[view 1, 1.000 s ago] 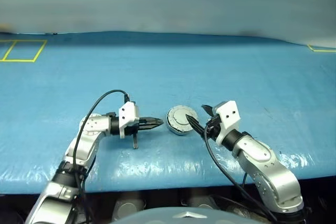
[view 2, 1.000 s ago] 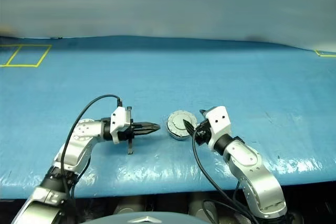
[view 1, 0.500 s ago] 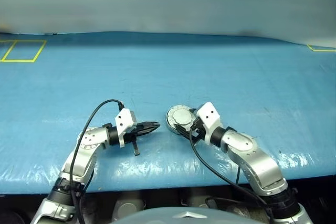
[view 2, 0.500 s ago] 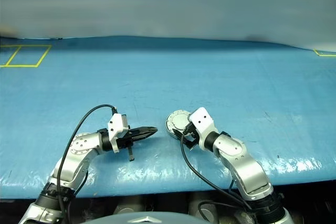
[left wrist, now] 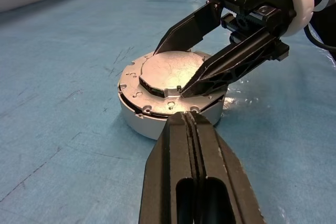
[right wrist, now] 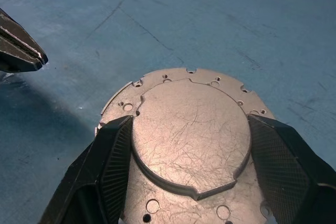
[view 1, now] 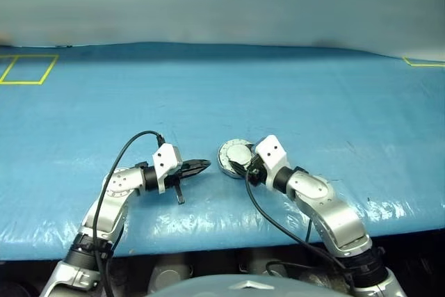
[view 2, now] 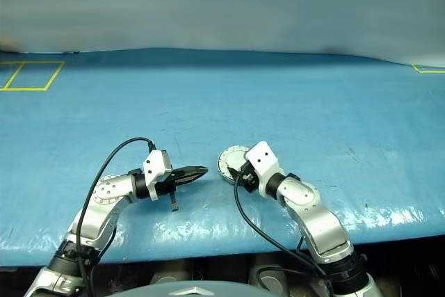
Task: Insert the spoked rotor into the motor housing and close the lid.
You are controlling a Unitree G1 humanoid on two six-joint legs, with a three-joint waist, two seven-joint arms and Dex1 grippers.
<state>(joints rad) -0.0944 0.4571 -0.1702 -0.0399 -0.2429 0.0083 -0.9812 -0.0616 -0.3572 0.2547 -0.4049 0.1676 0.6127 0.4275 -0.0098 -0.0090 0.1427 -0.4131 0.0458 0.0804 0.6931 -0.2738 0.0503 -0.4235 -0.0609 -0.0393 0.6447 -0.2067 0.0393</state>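
Right pincer [right wrist: 189,145] moved onto lid [right wrist: 190,132], fingers straddling raised centre; left pincer [left wrist: 190,124] closed beside.

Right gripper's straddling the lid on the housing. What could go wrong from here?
1. The right gripper fingers flank only the lid's low raised centre; closing may slip off.
2. A dark gap shows under the lid's rim, so it may sit skewed on the motor housing.
3. The shut left gripper sits close, so the housing could get nudged.

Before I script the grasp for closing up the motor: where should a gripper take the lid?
By the raised central circle of the lid, from above, one finger on each side. The lid lies flat, smooth face up, on the motor housing, so only that step stands proud. The right gripper straddles it there.
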